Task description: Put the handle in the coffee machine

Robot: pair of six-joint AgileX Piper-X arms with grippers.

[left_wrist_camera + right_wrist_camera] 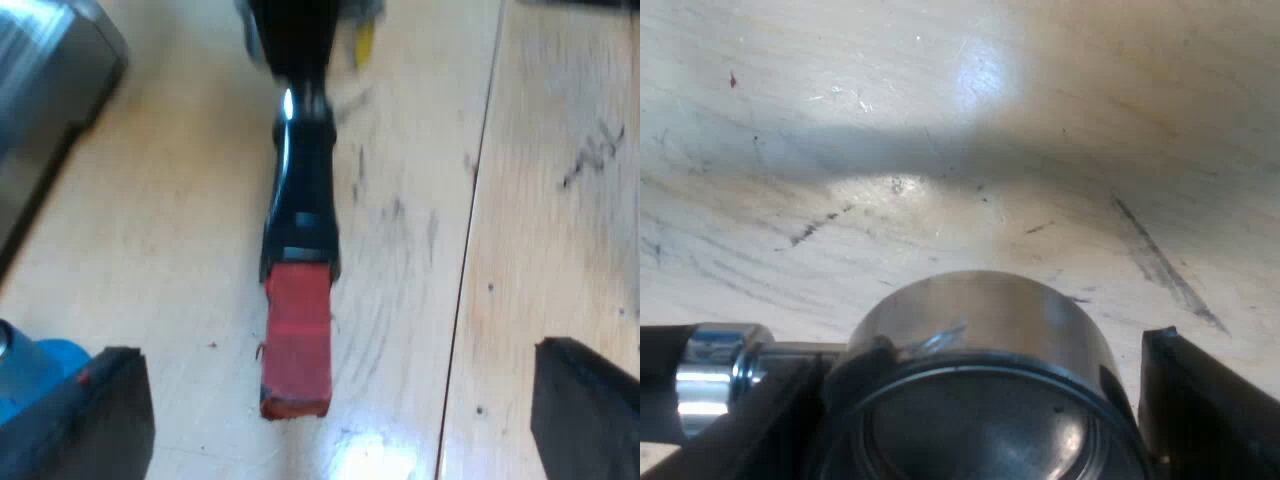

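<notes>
I am seeing 1 metal holder with a glossy black handle ending in red, stretched along the table. 1 blue tamper is sitting just beside my left gripper, which is gaping wide over the red end and holding nothing. My right gripper is sitting around the holder's round steel basket; I cannot tell whether it is gripping. The pale wooden table is showing dark scuffs and 1 board seam.

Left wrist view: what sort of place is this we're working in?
Likely a coffee-making bench: a scuffed pale wooden tabletop, the holder's red-ended handle, and probably a blue tamper close by.
</notes>
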